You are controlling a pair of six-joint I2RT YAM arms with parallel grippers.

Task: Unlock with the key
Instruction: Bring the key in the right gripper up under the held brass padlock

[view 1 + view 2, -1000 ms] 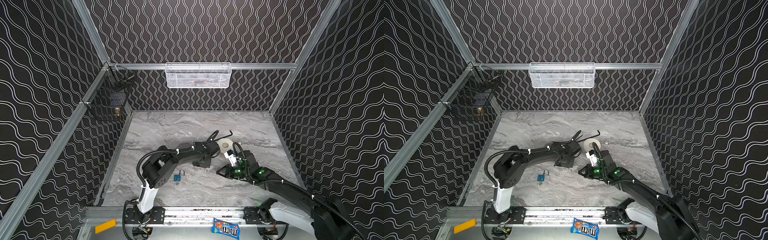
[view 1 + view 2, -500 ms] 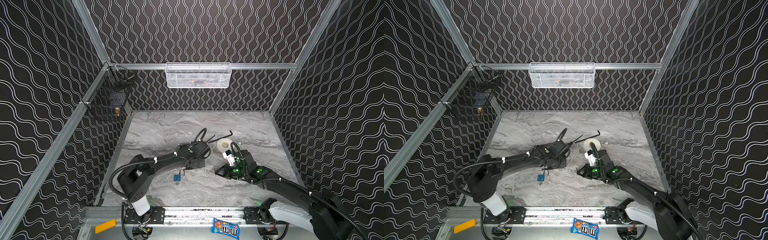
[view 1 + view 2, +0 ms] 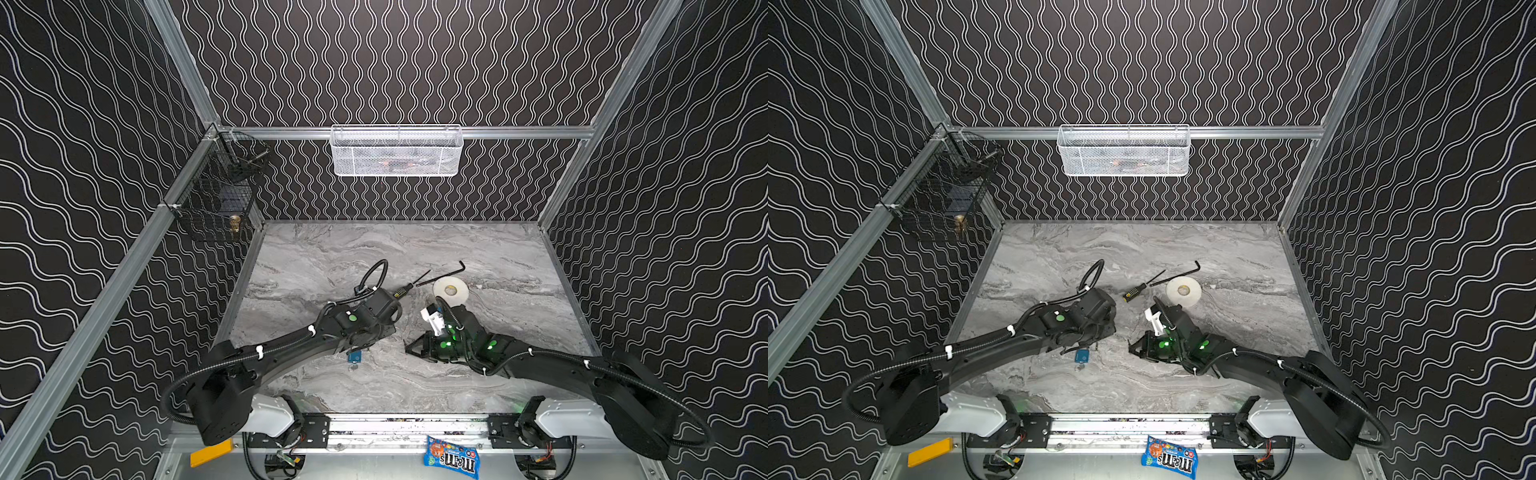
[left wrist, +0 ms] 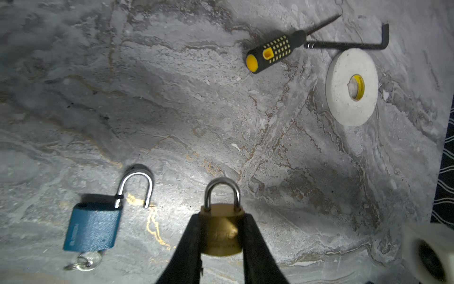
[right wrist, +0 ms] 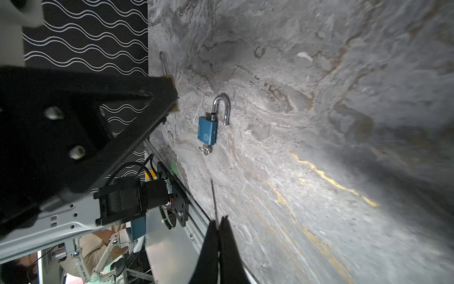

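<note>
A brass padlock (image 4: pixel 221 231), shackle closed, sits between the fingers of my left gripper (image 4: pixel 221 217), which is shut on its body just above the marble table (image 4: pixel 172 110). In the right wrist view its shackle (image 5: pixel 163 62) pokes out past the left gripper. My right gripper (image 5: pixel 218 222) is shut on the key (image 5: pixel 213 199), a thin metal blade seen edge-on, sticking out from the fingertips. In both top views the right gripper (image 3: pixel 415 347) (image 3: pixel 1136 347) points left toward the left gripper. A blue padlock (image 4: pixel 92 226) (image 5: pixel 207 130) (image 3: pixel 354 356) lies open with keys in its base.
A black-and-yellow screwdriver (image 4: pixel 275 51), a black hex key (image 4: pixel 344 45) and a white tape roll (image 4: pixel 351 86) lie behind the grippers. A white mesh basket (image 3: pixel 397 151) hangs on the back wall, a black wire basket (image 3: pixel 216 195) on the left wall.
My left arm has swung left and toward the front, carrying the brass padlock away from the tape roll to beside the blue padlock. The right gripper has shifted slightly left.
</note>
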